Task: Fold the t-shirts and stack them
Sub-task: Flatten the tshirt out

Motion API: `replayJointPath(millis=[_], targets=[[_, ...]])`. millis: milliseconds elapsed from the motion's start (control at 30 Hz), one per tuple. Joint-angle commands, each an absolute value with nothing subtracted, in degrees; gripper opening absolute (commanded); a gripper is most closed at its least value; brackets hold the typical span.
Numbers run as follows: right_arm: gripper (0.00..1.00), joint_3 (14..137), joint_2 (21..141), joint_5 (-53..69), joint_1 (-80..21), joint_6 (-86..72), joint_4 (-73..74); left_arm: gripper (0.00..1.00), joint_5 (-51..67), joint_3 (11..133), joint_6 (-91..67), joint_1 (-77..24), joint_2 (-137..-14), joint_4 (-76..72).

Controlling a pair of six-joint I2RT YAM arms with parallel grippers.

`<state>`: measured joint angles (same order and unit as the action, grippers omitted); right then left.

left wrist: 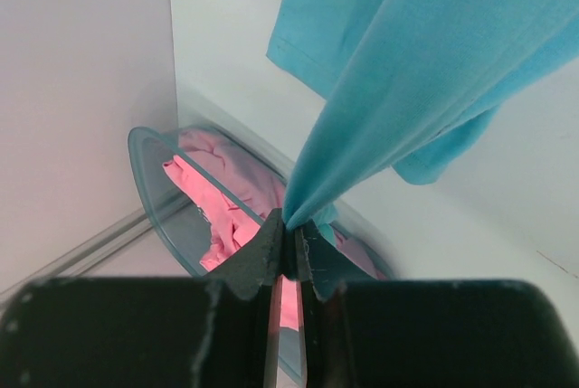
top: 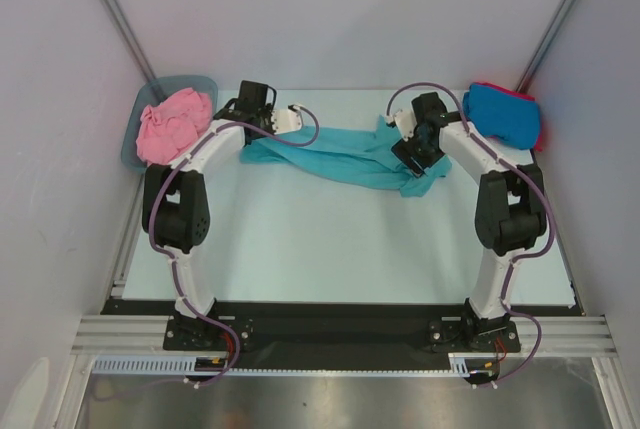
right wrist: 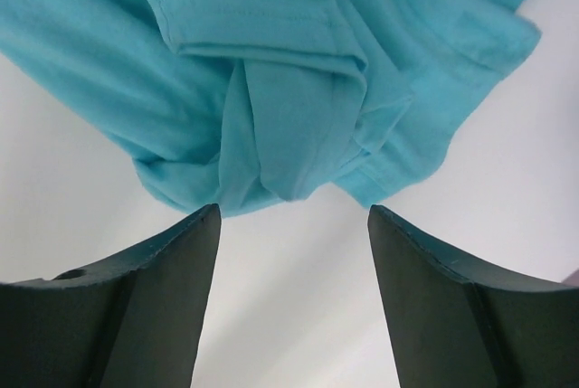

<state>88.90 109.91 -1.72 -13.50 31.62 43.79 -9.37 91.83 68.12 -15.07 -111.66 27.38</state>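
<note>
Left wrist: our left jaws are pinching the soft teal cloth t-shirt (left wrist: pixel 425 71); our spread right jaws are needing its hem.

Counter (top: pixel 330 249): pale, plain.
Far middle: teal t-shirt (top: pixel 340 154), rumpled, stretched left to right.
Far left corner: grey-blue tub (top: pixel 132 144).
Far right corner: red t-shirt (top: pixel 538 121) under bright blue t-shirt (top: pixel 505 114).

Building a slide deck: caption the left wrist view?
Left gripper, jaws shut, pinches a soft teal cloth t-shirt near a crumpled pink t-shirt in a grey-blue plastic tub.
</note>
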Motion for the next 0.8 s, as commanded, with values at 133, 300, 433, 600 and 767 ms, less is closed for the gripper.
replayJointPath(millis=[133, 300, 433, 600, 767], targets=[[0.72, 88.7, 109.6, -13.5, -13.6, 38.1, 30.2, 0.12, -11.2, 91.8, 66.6, -15.9, -110.7, 25.8], [0.67, 102.4, 117.6, -10.2, -8.2, 27.3, 36.6, 0.12, -11.8, 91.1, 65.7, -16.3, -110.0, 25.7], [0.66, 103.2, 119.3, -5.5, -6.6, 26.2, 37.8, 0.13, -12.0, 90.0, 65.6, -16.4, -109.5, 25.8], [0.66, 95.7, 117.0, -7.2, -9.0, 28.6, 32.3, 0.13, -12.2, 90.4, 65.6, -16.5, -109.6, 25.8], [0.66, 95.4, 116.8, -7.3, -9.9, 27.9, 32.3, 0.13, -12.3, 91.1, 65.7, -16.8, -110.2, 25.8]])
